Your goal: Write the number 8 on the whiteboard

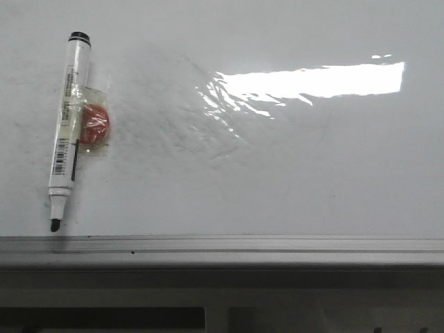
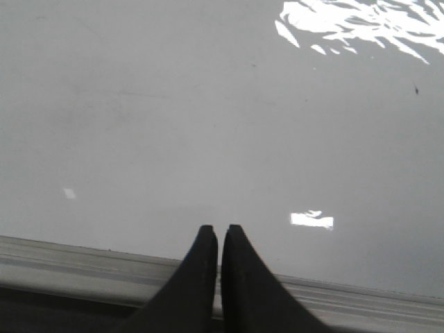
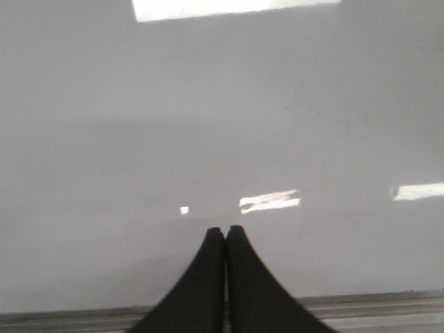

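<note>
- The whiteboard (image 1: 277,180) lay flat before me, glossy, faintly smudged grey, with a bright strip of reflected light (image 1: 312,82) across it.
- No number 8 showed on it.
- A marker pen (image 1: 68,125) lay uncapped at the board's left, black tip toward the pale frame edge (image 1: 222,244); its label bore a barcode, the print too small to read.
- A red lump (image 1: 95,123) was taped beside its barrel.
- My left gripper (image 2: 218,232) was clenched on nothing, a sliver between the tips.
- My right gripper (image 3: 225,232) was pressed closed, empty.
</note>
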